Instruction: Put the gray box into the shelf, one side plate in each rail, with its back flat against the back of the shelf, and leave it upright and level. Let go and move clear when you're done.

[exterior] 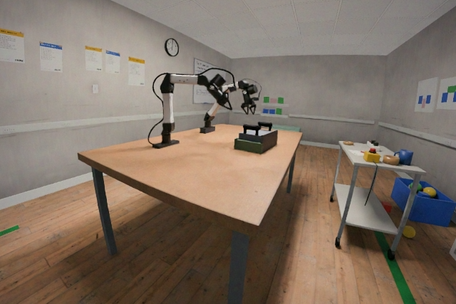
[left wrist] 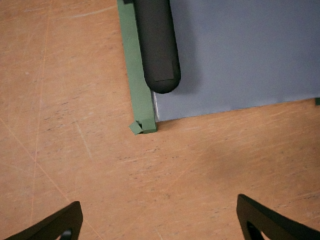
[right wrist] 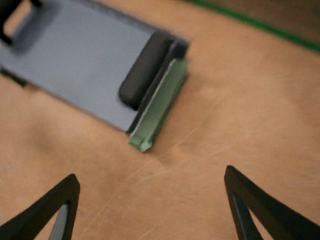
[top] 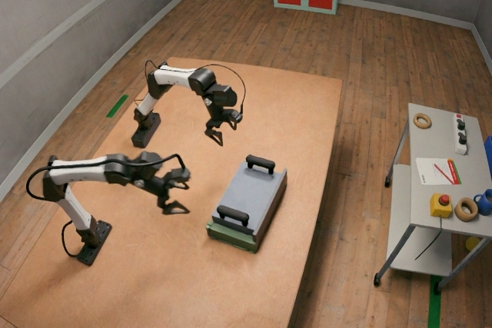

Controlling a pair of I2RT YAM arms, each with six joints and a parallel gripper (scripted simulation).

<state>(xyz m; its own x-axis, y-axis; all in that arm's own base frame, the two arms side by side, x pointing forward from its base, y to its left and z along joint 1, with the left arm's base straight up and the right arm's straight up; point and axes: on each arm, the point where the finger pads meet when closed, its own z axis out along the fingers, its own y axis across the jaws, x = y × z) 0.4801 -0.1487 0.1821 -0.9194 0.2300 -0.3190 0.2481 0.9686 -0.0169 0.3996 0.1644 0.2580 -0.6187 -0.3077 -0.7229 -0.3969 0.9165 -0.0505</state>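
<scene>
The gray box [top: 248,193] [exterior: 244,137] [left wrist: 245,55] [right wrist: 85,60] sits upright in the low green shelf [top: 232,236] [exterior: 248,145] [left wrist: 135,75] [right wrist: 160,107] and looks roughly level. A black handle stands near each end: one handle [top: 260,164] [left wrist: 157,50] and another handle [top: 232,215] [right wrist: 145,70]. Green shows along both ends. The rail seating and the back contact are hidden. My left gripper [top: 228,137] [exterior: 250,113] [left wrist: 158,206] is open and empty, above the table off the box. My right gripper [top: 188,200] [right wrist: 151,176] is open and empty, also off the box on the arms' side.
The wooden table [top: 178,276] [exterior: 184,171] carries both arms and the shelf. Its far edge runs beyond the shelf. A gray cart [top: 433,141] [exterior: 401,167] with small objects stands apart from the table.
</scene>
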